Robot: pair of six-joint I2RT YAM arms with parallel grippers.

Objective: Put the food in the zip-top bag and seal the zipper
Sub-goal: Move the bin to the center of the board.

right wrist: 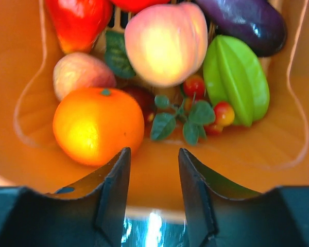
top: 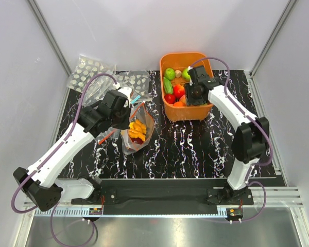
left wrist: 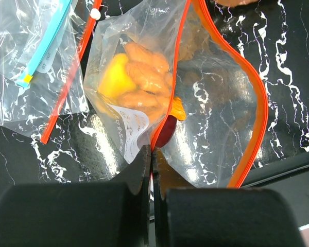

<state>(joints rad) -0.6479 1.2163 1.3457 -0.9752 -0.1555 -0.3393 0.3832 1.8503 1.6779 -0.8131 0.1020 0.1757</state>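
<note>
The left gripper (left wrist: 152,157) is clamped all the way down on the zipper (left wrist: 263,110) of the zip-top bag (left wrist: 216,118). Its fingers are pressed together on one side of the red-orange strip at the near end of the mouth, and the other side bows out so the bag gapes open. The bag lies on the black marbled table (top: 195,146), just left of the orange basket (top: 189,116). It's already got some food in it: a bunch of orange pieces (left wrist: 144,77), a yellow piece (left wrist: 115,80) and a dark red one (left wrist: 165,135) down near the pinched spot. Another clear bag with a light blue strip (left wrist: 41,51) lies beside it. The right gripper (right wrist: 153,154) hangs inside the basket with its jaws partway apart and nothing between them, so it's holding nothing. An orange (right wrist: 98,123) sits just beside one fingertip. Further in there's a big peach (right wrist: 165,41), a green star fruit (right wrist: 237,77), a purple eggplant (right wrist: 247,20) and a little sprig of cherries (right wrist: 195,110) with leaves.
</note>
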